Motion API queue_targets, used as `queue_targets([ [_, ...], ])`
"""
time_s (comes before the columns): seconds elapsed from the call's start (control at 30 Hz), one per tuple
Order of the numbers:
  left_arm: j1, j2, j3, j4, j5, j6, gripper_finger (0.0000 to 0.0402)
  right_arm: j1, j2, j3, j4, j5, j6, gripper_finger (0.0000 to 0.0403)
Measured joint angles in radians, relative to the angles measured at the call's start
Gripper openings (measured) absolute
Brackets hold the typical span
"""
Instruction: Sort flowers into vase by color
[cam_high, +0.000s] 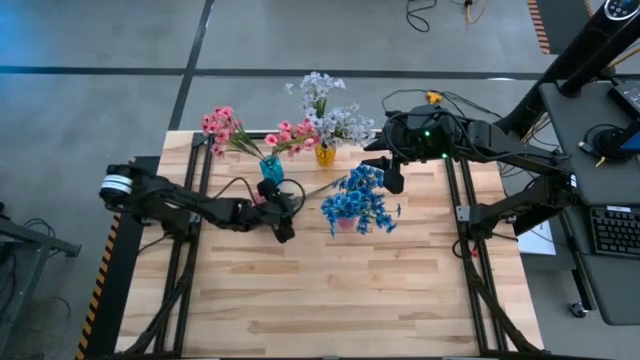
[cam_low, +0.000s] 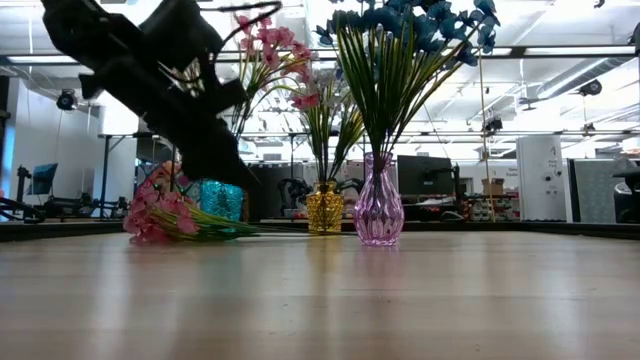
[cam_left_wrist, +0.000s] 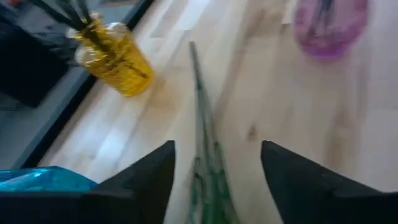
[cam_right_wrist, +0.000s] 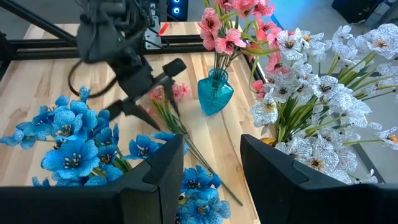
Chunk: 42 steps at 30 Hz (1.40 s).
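Observation:
A loose pink flower spray lies flat on the table, its blooms beside the teal vase and its thin green stem running toward the blue flowers. My left gripper hovers open over it, one finger on each side of the stem without touching it. The teal vase holds pink flowers, the yellow vase white ones, and the pink glass vase blue ones. My right gripper hangs open and empty above the table, behind the blue flowers.
The three vases stand close together at the table's far middle, their sprays spreading wide above them. The near half of the wooden table holds no objects. Black frame rails run along both sides.

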Motion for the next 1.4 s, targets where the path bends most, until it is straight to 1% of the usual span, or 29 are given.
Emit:
queue_targets([
  [0.1,0.0,0.052,0.0,0.034,-0.061,0.024,0.0253,0.001,0.0,0.0,0.0,-0.001,0.0,0.0151],
  [0.2,0.0,0.095,0.0,0.063,-0.064,0.046,0.0279,0.001,0.0,0.0,-0.001,-0.001,0.0,0.0151],
  [0.27,0.004,0.123,0.0,0.102,-0.047,0.047,0.0287,0.001,0.0,0.0,-0.001,0.0,-0.001,0.0151],
  [0.5,0.041,0.207,0.0,0.178,-0.033,0.071,0.0285,0.001,0.0,0.0,-0.001,0.0,-0.004,0.0151],
  [0.63,0.079,0.236,0.0,0.196,0.042,0.069,0.0278,0.001,0.0,0.0,-0.002,0.0,-0.003,0.0151],
  [0.73,0.103,0.253,0.0,0.207,0.049,0.068,0.0271,0.001,0.0,0.0,-0.003,0.0,-0.003,0.0151],
  [0.83,0.12,0.262,0.0,0.214,0.063,0.068,0.026,0.001,0.0,0.0,-0.003,0.0,-0.003,0.0151],
  [0.97,0.135,0.272,0.0,0.212,0.094,0.07,0.0232,0.001,0.0,0.0,-0.004,0.0,-0.002,0.0151],
  [1.4,0.136,0.299,0.002,0.218,0.103,0.064,0.0103,0.001,0.0,0.0,-0.006,0.0,-0.001,0.0151],
])
